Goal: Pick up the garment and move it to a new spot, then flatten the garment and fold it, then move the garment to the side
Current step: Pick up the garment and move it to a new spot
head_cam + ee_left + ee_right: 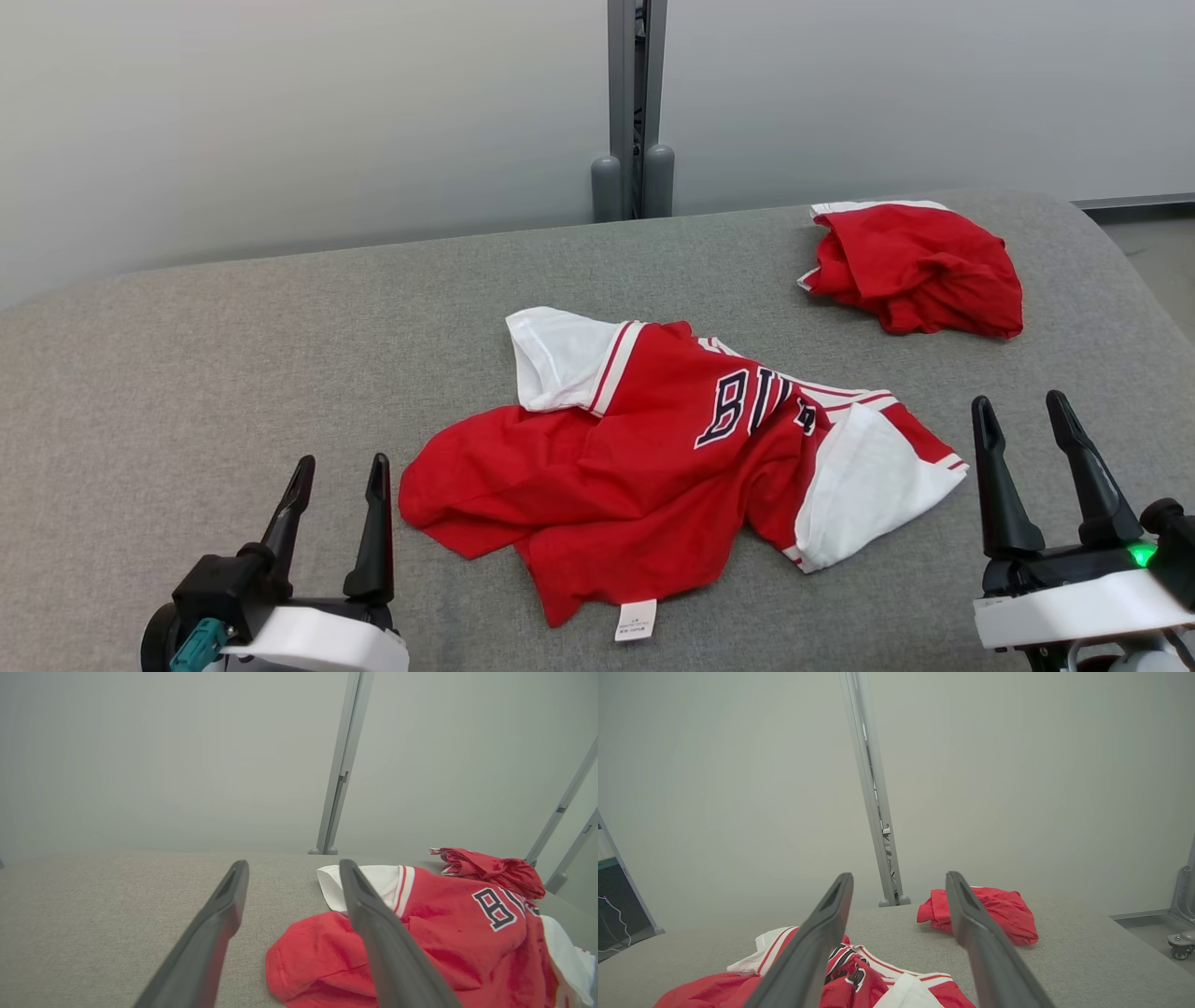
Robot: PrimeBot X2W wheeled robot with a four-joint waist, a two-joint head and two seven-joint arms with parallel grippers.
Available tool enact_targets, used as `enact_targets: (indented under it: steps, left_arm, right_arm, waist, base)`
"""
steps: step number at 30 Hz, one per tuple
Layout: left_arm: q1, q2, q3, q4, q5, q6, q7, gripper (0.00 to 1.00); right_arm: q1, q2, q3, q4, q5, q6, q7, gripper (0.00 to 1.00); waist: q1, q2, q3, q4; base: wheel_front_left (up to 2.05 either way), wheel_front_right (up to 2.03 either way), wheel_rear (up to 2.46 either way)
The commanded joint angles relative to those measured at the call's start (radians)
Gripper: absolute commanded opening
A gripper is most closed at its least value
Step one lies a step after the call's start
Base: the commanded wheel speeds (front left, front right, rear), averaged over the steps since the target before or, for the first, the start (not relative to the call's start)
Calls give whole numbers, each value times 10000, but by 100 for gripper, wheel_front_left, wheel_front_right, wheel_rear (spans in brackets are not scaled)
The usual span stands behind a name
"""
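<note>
Left gripper [343, 462] sits low at the near edge, fingers spread, nothing between them. Right gripper [1019, 399] is opposite at the near right, also spread wide and empty. Neither touches cloth; both hang just off the jersey's two ends, fingers pointing away from the robot.

Jersey [644, 457]: red with white sleeves and dark lettering, lying crumpled in the middle of the grey pad [233, 373], between the grippers. One white sleeve is thrown up at the far left, the other is splayed at the near right, and the body is bunched with its hem rolled under. White tag [636, 620] pokes out at the near edge, so part of it probably lies inside out or flipped.

Second red heap [920, 271] is at the far right corner, well apart from the jersey. Probably a garment already dealt with, though I can't tell.

Grey post [635, 103] rises behind the pad.

Judgement: the task is at its start, with no lift begun. The flanking pose suits a two-handed pinch, one gripper per side. The left wrist view looks straight onto the red hem fold, a likely grab point.
</note>
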Motion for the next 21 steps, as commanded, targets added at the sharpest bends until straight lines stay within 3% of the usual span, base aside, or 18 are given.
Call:
enact_targets:
  steps: [1,21]
  left_arm:
    - [-52,36,121,66,91,-104,-13,100]
    - [-209,-492,646,623,716,-746,-14,100]
  right_arm:
    - [39,-47,-18,-7,-45,4,2,100]
    - [24,-94,62,149,14,4,2,100]
  waist:
    - [0,0,-4,2]
    - [0,0,4,38]
  base:
    - [0,0,0]
    - [0,0,0]
